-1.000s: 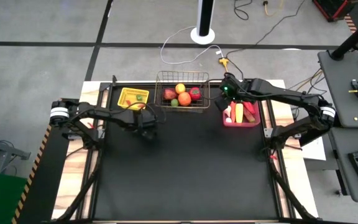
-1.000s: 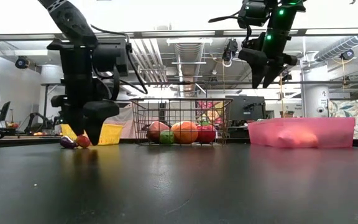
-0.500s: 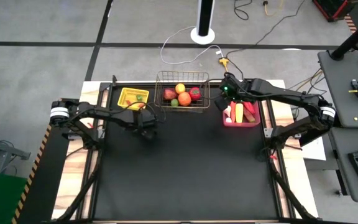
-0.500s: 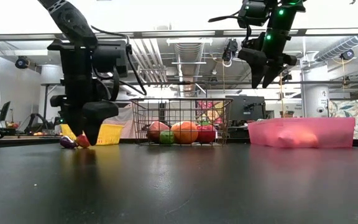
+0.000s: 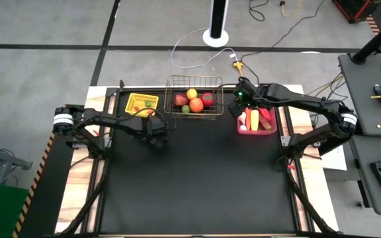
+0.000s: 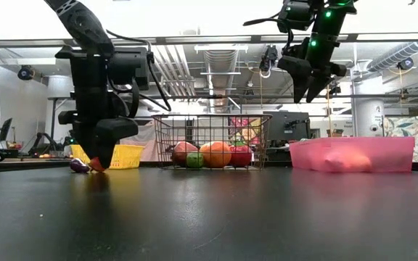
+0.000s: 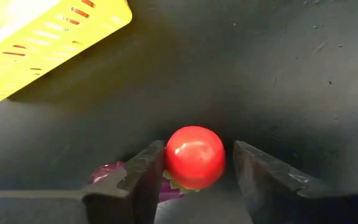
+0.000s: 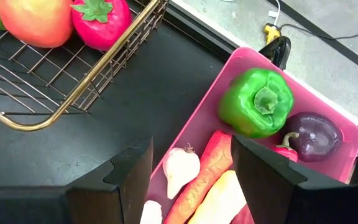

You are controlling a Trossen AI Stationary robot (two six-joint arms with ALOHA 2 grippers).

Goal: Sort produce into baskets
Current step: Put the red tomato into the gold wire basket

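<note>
On the black table, the left gripper point(image 7: 194, 163) brackets a red tomato point(image 7: 194, 157) without quite clamping it, a purple vegetable point(image 7: 107, 172) alongside, near the yellow tray point(image 7: 39, 46), while farther off the right gripper point(image 8: 191, 165) hangs open over the pink bin point(image 8: 328, 121).

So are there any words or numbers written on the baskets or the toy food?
None can be read.
The yellow tray: only slots, no writing.
The wire basket and the pink bin: plain.
The red ball-shaped toy, green pepper and strawberry: no labels.
The room behind the table in the low view: anything there is too small and blurred to read.
</note>
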